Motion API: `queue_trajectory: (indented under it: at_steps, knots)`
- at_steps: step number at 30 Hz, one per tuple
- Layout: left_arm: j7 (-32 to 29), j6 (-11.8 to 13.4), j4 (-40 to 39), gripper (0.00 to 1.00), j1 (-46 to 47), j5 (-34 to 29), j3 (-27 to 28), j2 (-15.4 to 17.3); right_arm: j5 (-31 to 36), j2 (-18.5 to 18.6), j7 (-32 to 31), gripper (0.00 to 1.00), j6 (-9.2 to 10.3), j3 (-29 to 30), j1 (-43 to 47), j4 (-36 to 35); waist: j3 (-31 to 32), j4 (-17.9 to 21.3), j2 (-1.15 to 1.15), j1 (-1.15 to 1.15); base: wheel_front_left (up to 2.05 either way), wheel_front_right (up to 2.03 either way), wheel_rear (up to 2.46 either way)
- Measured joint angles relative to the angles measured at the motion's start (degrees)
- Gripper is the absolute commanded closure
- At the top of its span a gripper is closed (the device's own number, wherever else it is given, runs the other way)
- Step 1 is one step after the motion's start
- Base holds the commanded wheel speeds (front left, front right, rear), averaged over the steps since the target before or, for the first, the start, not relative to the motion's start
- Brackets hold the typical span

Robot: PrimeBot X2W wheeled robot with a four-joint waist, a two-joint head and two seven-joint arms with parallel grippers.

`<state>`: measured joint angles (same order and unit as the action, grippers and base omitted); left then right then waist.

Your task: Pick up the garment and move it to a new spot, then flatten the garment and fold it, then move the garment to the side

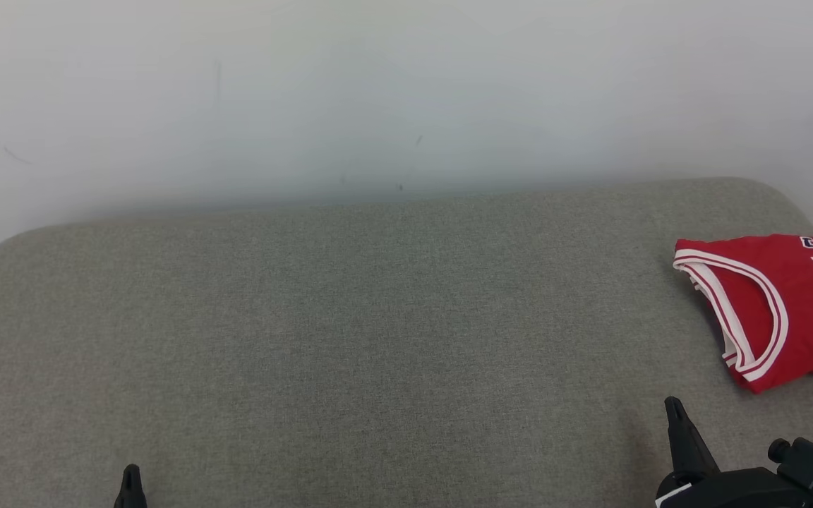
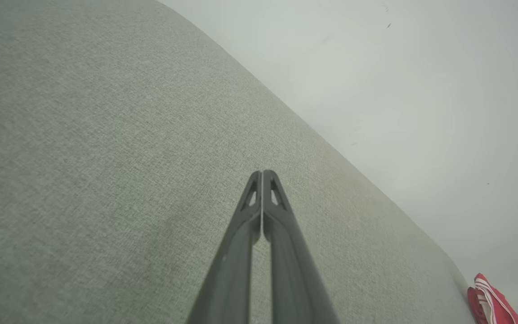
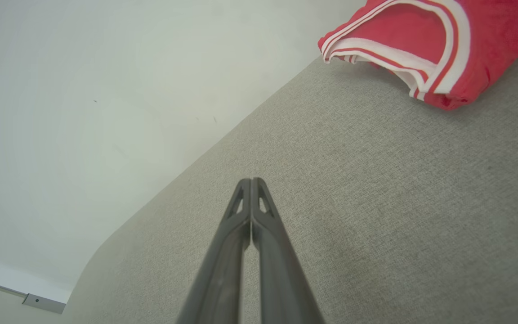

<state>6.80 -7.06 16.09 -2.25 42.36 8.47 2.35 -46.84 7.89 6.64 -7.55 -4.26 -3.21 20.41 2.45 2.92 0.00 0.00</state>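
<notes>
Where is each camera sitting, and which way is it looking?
Head view: on the head, facing forward and down at the grey surface and white wall; left gripper lower left, right gripper lower right, red jersey far right.
Left wrist view: on the left wrist, along its shut fingers, across the surface to the wall.
Right wrist view: on the right wrist, along its shut fingers, toward the jersey.
Shared: all three show the jersey.

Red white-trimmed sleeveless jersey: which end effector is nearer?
Right. The right end effector sits just short of the red sleeveless jersey; the left end effector is far across the grey fabric surface.
</notes>
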Motion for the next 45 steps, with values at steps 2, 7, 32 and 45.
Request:
queue_trajectory:
  at_steps: [2,7,32,45]
  knots:
    - [-0.4,0.0,0.0,1.00,0.2,1.3,-0.1,0.0,-1.3,-0.2,-0.3,1.00,0.00,0.4,-0.1,-0.2,-0.1,-0.1,0.00,0.00,0.00,0.00,0.00]
    - [-1.4,0.0,-0.2,1.00,0.8,5.0,-0.2,0.0,-4.7,-0.6,-1.3,1.00,0.00,1.2,-0.4,-0.6,-0.2,-0.2,0.00,0.00,0.00,0.00,0.00]
    - [-5.7,0.0,-0.8,1.00,3.5,21.6,-0.8,0.1,-19.5,-2.2,-5.7,1.00,0.00,4.7,-1.2,-2.8,-0.9,-1.0,0.00,0.00,0.00,0.00,0.00]
    - [-7.9,-0.1,-1.1,1.00,4.7,29.1,-1.1,0.2,-26.4,-3.0,-7.7,1.00,0.00,6.4,-1.6,-3.7,-1.3,-1.4,0.00,0.00,0.00,0.00,0.00]
